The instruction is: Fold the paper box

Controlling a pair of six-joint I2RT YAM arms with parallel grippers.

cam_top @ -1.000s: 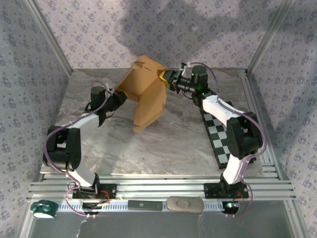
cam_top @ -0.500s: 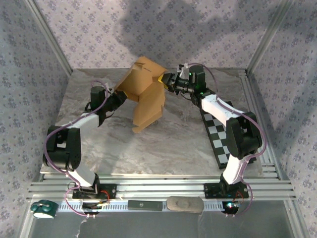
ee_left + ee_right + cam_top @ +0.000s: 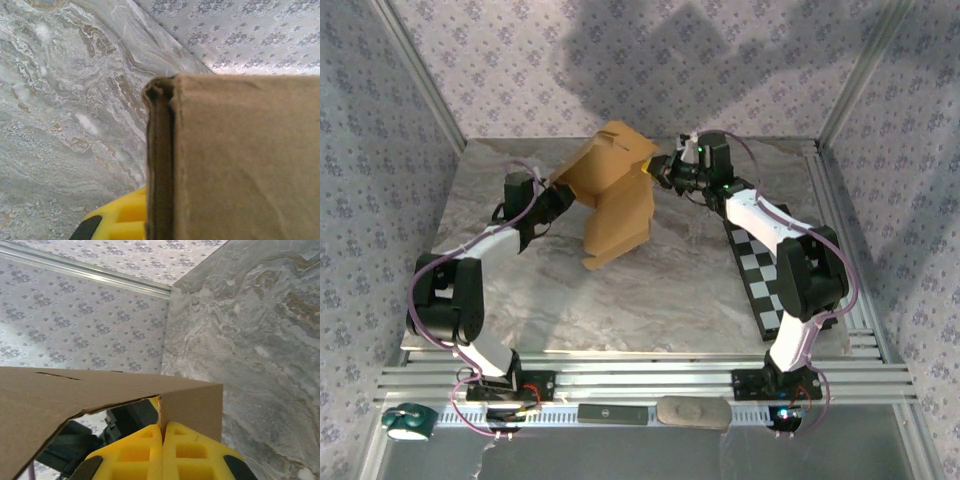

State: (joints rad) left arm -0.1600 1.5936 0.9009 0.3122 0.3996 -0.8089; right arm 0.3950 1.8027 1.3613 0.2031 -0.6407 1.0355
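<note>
The paper box (image 3: 615,190) is a tan cardboard sheet, partly folded and held up off the marble table (image 3: 620,290) between both arms. My left gripper (image 3: 563,193) is shut on its left edge. In the left wrist view the cardboard (image 3: 240,160) covers the right side, with its folded edge against one yellow finger (image 3: 117,220); the other finger is hidden behind it. My right gripper (image 3: 657,168) is shut on the box's upper right flap. In the right wrist view the yellow fingers (image 3: 140,455) pinch the flap's (image 3: 192,407) edge, jaws pressed together.
A black-and-white checkered board (image 3: 760,275) lies along the table's right side under the right arm. On the front rail sit a green-white roll (image 3: 405,422), a black bar (image 3: 612,413) and a grey oval pad (image 3: 692,411). Patterned walls enclose the table.
The right gripper's jaws have shut onto the box's flap. The box has swung a little, its hanging lower flap drifting left.
</note>
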